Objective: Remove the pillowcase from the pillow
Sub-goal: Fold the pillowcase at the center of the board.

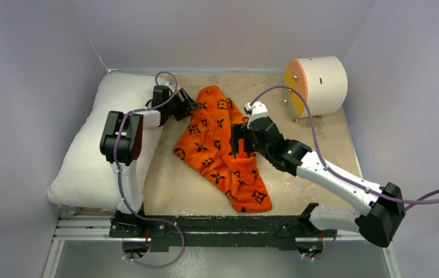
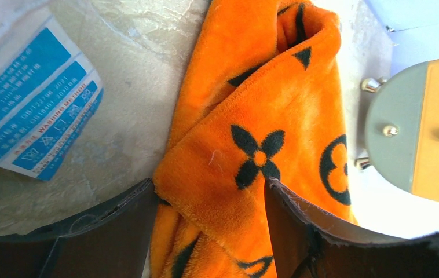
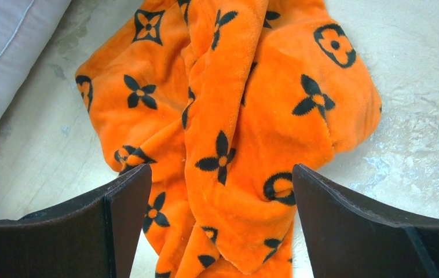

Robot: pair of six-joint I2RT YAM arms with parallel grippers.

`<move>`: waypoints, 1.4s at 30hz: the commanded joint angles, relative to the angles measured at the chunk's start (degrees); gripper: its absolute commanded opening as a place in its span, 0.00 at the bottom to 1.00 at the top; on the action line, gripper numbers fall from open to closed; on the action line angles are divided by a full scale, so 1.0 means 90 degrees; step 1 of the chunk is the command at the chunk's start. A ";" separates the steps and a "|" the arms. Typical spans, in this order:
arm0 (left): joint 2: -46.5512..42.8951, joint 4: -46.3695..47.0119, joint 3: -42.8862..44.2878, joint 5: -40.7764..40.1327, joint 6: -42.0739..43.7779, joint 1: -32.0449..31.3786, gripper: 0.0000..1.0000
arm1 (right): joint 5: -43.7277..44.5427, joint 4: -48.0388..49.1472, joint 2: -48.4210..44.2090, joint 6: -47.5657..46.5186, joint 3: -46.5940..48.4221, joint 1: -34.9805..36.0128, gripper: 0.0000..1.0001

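I see the pillowcase [image 1: 217, 150] off the pillow [image 1: 90, 156], lying crumpled on the table [image 1: 171, 185] between my two arms. It is plush bright orange fabric with black flowers, diamonds and circles. It runs as a long rumpled strip from the far middle of the table toward the near edge, with thick folds along its length.

The pillow is plain white and plump. It lies along the left side, just beside the pillowcase, and its blue tag [image 2: 32, 98] shows in the left wrist view.

My left gripper [image 1: 193, 107] sits at the far end of the pillowcase. Its jaws are wide, with a fold of orange plush between them; I cannot tell whether they touch it. My right gripper [image 1: 237, 142] hangs over the middle of the pillowcase with its jaws spread wide and nothing held.

A white cylinder [image 1: 315, 86] stands at the far right, well apart from the fabric.
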 commanded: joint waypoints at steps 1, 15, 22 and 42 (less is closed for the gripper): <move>0.0142 0.0706 -0.0299 0.0310 -0.0699 0.0062 0.66 | 0.0036 0.0093 -0.0074 -0.0037 0.0010 -0.0020 0.92; -0.0265 0.0912 -0.0386 -0.0216 -0.1094 0.0097 0.09 | 0.0068 -0.0049 -0.0167 0.0118 -0.0067 -0.0020 0.92; -0.0878 -0.0092 0.0065 -0.0890 -0.0365 0.0108 0.00 | -0.0115 -0.0186 -0.0209 0.0779 -0.0683 -0.0008 0.91; -0.1386 -0.2371 0.1125 -0.2276 0.0728 0.0108 0.00 | 0.1076 -0.2546 0.1349 0.3741 -0.0754 0.2518 0.83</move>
